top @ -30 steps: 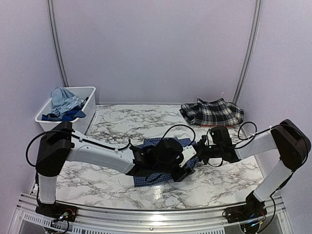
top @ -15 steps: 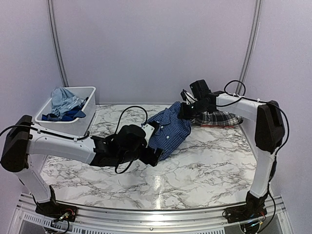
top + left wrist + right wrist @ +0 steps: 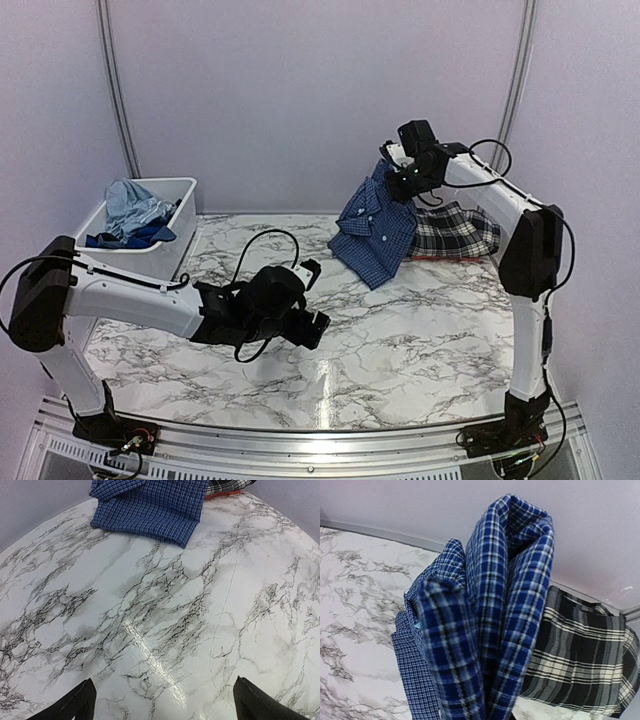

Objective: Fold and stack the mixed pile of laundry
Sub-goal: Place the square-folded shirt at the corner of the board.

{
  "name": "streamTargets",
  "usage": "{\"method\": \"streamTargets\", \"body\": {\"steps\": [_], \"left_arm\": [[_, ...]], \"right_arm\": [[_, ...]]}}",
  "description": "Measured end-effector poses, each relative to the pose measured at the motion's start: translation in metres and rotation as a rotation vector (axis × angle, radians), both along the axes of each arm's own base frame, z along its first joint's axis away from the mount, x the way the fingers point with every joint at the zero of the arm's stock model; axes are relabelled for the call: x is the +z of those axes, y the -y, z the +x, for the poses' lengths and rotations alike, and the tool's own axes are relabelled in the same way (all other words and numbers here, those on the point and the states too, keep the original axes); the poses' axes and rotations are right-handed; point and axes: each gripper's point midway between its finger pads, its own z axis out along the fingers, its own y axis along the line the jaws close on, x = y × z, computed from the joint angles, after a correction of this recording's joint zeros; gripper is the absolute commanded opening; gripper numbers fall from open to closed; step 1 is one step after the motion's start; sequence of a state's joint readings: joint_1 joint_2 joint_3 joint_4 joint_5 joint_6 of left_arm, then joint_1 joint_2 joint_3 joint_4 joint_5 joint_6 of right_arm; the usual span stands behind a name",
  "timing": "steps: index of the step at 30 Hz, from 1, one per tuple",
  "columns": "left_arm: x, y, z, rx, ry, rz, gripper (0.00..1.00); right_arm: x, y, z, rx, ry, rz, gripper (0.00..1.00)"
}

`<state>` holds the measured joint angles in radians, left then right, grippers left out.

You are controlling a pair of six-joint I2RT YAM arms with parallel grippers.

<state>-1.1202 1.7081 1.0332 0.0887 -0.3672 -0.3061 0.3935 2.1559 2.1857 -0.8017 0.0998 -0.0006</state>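
Note:
My right gripper [image 3: 402, 181] is shut on the navy small-check button shirt [image 3: 377, 228] and holds it hanging in the air at the back of the table. The shirt's lower edge hangs just above the marble, beside the black-and-white plaid piece [image 3: 452, 231]. In the right wrist view the shirt [image 3: 490, 605] fills the middle and hides my fingers; the plaid piece [image 3: 580, 655] lies to its right. My left gripper [image 3: 315, 297] is open and empty, low over the marble at centre-left. In the left wrist view its fingertips [image 3: 75, 705] are wide apart and the shirt [image 3: 150, 505] is far ahead.
A white bin [image 3: 183, 186] stands at the back left, holding the light blue T-shirt [image 3: 130, 203] and the royal blue garment [image 3: 128, 238]. The marble table top [image 3: 400, 330] ends at a metal rail at the near edge. Walls close in behind and at the sides.
My right gripper has lifted the navy shirt from the table's middle up and back beside the plaid piece. My left gripper has let go of the shirt and drawn back to the left.

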Motion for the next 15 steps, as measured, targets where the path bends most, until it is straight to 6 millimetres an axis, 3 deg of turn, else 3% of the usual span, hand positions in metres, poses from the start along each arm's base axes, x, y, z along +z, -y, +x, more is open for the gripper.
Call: {"method": "streamTargets", "body": {"steps": [8,15], "left_arm": [[-0.011,0.001,0.001,-0.01,-0.005,0.05,0.99],[-0.012,0.003,0.002,-0.016,-0.003,0.06,0.99]], "right_arm": [[0.007,0.053,0.009,-0.103,0.012,-0.094,0.0],[0.044,0.061,0.016,-0.129,0.086,-0.065,0.0]]}}
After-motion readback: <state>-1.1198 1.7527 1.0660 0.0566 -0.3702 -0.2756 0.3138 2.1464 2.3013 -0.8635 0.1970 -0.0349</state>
